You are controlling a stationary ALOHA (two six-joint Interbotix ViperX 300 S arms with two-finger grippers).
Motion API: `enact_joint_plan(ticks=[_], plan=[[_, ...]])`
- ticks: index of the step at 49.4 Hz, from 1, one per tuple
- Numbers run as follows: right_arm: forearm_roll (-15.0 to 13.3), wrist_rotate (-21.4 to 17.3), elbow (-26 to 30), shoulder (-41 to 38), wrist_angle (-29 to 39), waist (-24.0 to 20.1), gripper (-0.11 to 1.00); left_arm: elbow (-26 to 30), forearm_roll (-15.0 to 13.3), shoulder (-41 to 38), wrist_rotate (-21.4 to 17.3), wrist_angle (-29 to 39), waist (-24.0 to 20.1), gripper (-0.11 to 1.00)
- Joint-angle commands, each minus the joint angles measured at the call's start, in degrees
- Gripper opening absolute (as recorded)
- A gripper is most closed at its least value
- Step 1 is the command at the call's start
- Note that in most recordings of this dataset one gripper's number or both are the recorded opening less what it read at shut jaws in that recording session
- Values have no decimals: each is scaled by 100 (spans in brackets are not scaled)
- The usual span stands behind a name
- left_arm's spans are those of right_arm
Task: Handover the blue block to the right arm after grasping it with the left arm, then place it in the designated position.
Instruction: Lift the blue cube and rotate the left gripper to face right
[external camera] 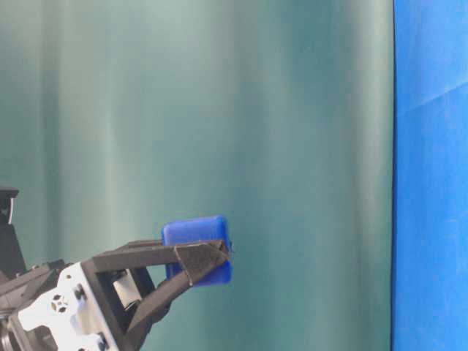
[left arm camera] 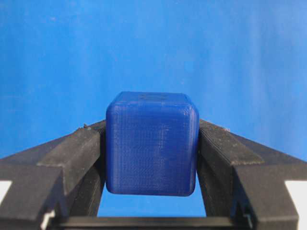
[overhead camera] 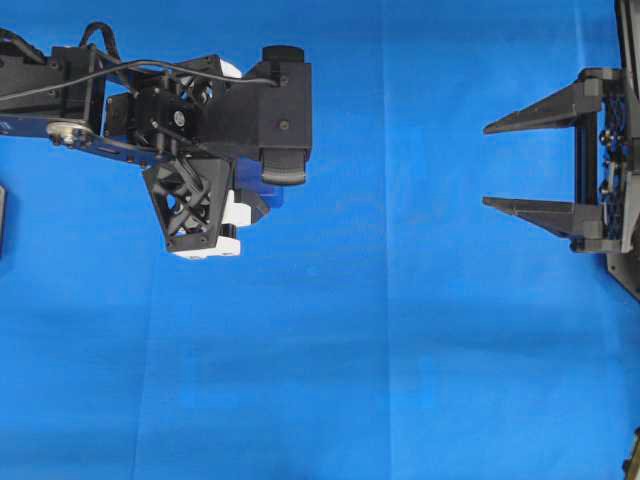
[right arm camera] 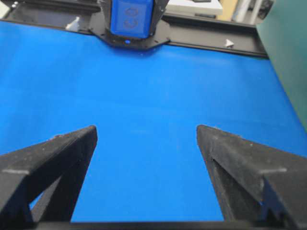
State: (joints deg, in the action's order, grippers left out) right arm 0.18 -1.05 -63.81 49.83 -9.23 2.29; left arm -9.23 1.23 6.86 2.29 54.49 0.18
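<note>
The blue block (left arm camera: 151, 143), a dark navy cube, sits squeezed between the two black fingers of my left gripper (left arm camera: 151, 128), which is shut on it. From table level the blue block (external camera: 197, 248) hangs in the air in the left gripper (external camera: 218, 257). From overhead only a sliver of the blue block (overhead camera: 273, 193) shows under the left gripper (overhead camera: 255, 200), at the upper left. My right gripper (overhead camera: 487, 165) stands wide open at the right edge, far from the block, its tips pointing left. Nothing lies between the right gripper's (right arm camera: 146, 132) fingers. No designated position can be made out.
A bright blue cloth (overhead camera: 400, 350) covers the table. A green backdrop (external camera: 219, 110) fills the table-level view. An arm base stands at the cloth's far edge. A dark object (overhead camera: 2, 220) peeks in at the left edge.
</note>
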Motion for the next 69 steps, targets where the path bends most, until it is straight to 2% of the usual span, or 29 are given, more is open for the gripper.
enact_joint_plan(ticks=[1, 55, 69], plan=[[18, -9, 158, -26, -53, 18, 98, 149, 26, 149, 9, -18, -9, 46], [18, -9, 158, -26, -53, 18, 98, 97, 35, 176, 18, -70, -18, 47], [18, -9, 167, -26, -44, 18, 98, -167, 26, 352, 26, -492, -18, 47]])
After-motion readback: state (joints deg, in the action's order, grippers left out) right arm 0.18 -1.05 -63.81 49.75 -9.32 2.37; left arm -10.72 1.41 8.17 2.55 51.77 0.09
